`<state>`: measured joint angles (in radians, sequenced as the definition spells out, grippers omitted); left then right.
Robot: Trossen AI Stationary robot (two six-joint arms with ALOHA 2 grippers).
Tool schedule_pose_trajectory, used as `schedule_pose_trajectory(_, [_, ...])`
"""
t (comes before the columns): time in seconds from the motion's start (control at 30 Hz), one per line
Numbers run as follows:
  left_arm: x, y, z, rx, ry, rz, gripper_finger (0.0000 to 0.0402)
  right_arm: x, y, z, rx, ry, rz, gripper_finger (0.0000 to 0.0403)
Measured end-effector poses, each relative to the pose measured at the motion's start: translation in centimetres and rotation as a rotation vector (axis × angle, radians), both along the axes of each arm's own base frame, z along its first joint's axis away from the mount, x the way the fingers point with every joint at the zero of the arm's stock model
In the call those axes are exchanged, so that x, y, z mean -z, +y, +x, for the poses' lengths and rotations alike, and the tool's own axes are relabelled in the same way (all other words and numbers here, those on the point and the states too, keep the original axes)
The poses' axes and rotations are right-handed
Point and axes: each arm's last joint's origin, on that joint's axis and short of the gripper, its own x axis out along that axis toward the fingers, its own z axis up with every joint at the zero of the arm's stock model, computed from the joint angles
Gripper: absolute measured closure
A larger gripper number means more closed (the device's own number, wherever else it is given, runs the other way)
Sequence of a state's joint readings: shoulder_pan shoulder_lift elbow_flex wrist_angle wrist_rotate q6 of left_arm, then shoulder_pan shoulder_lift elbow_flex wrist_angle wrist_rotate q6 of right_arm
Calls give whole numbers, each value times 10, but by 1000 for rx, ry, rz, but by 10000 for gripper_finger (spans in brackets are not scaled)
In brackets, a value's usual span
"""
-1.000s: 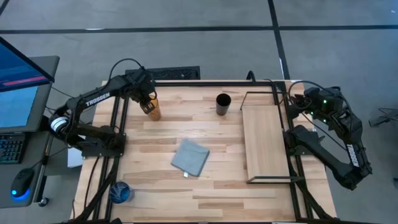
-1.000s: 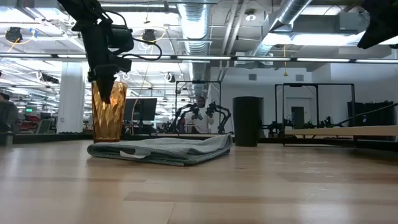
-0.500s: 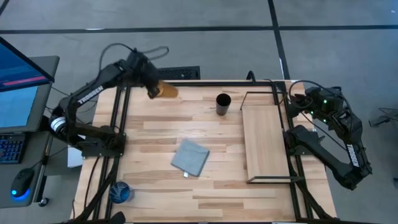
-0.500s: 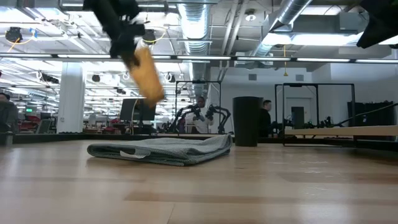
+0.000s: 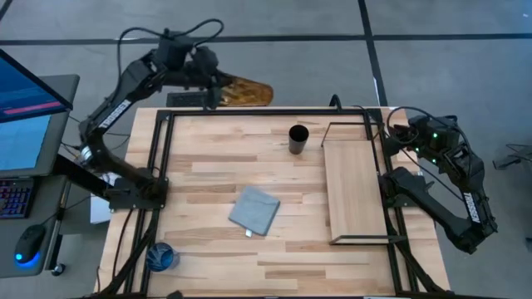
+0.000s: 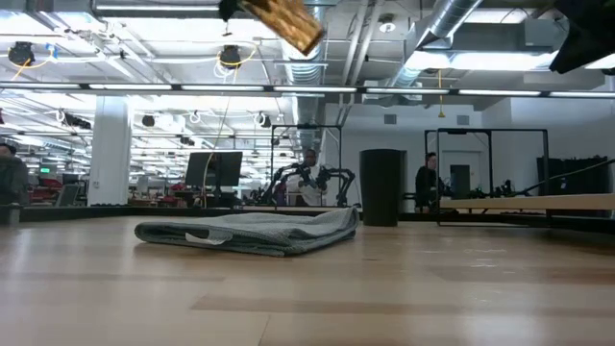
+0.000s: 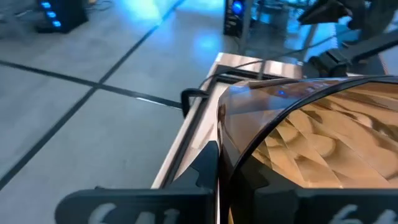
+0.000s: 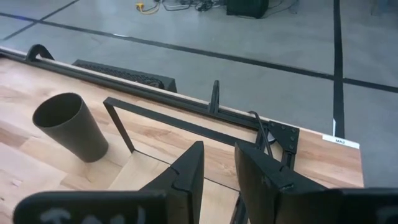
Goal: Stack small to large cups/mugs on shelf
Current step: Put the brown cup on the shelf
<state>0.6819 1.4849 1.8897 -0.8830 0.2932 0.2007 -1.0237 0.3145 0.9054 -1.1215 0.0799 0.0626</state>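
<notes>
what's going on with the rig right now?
The left gripper holds the amber tumbler in the air, tipped on its side over the table's far edge. The black cup stands upright on the table beside the shelf, which has nothing on it. The blue cup sits at the near left corner. The right gripper waits by the shelf, fingers slightly apart.

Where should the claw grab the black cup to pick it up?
Probably by its side wall, just below the rim, coming down from above. The black cup stands upright and alone on the table, with no handle, so its open top and round sides are free.
</notes>
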Motion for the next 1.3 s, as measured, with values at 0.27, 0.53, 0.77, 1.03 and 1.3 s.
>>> schedule_pose_trajectory(0.27, [0,8,58,116,65,10,401,0,0,0,8,-13,7,290])
schedule_pose_trajectory(0.53, [27,-1,118,259,125,-24,401,0,0,0,9,-13,7,290])
schedule_pose_trajectory(0.77, [54,-22,164,385,135,-49,401,0,0,0,8,-13,7,290])
schedule_pose_trajectory(1.03, [98,-46,216,466,159,-75,401,0,0,0,9,-13,7,290])
schedule_pose_trajectory(1.3, [141,-53,255,464,157,-127,401,1,0,0,9,-11,12,290])
